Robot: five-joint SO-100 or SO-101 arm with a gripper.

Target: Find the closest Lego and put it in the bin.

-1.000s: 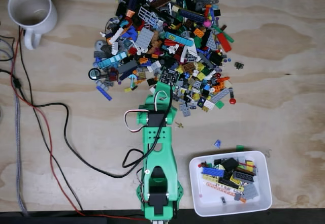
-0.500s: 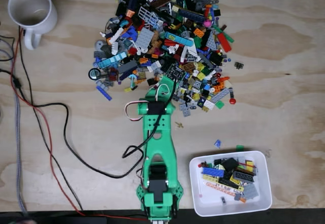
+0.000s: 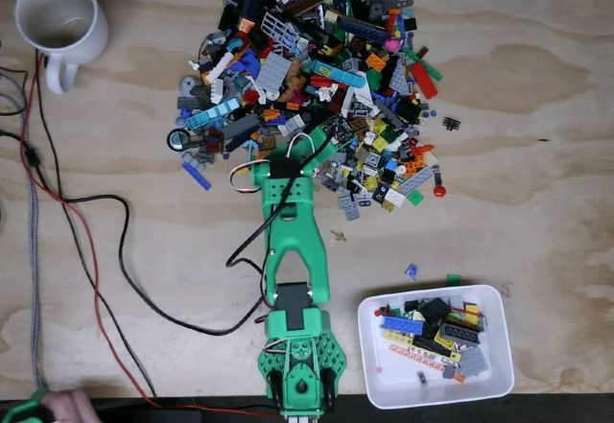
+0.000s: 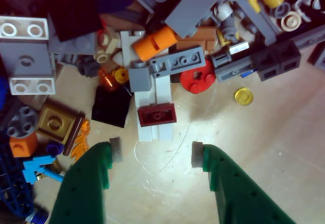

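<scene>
claw [image 4: 154,152] partly open | holds nothing | bare table [image 4: 264,122] between fingers

Black dotted Lego [image 3: 337,128] flat at pile's edge; white bin [image 3: 372,385] holds bricks.

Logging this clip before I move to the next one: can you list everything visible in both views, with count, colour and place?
Lego pile: one heap, many colours, top centre of the fixed view.
Dark red brick: one, on white plates just ahead of the pincer, wrist view.
Yellow round stud: one, on bare wood, wrist view right.
Bin: one, white, lower right, already holding mixed bricks.
Mug: one, white, top left corner.
Cables: several, black, red and grey, left side.
Table: one, pale plywood.
Hand: a person's, part of it at the bottom left edge.
Arm: one, green, bottom centre.
Pincer: one, green, open, at the pile's near edge.
</scene>
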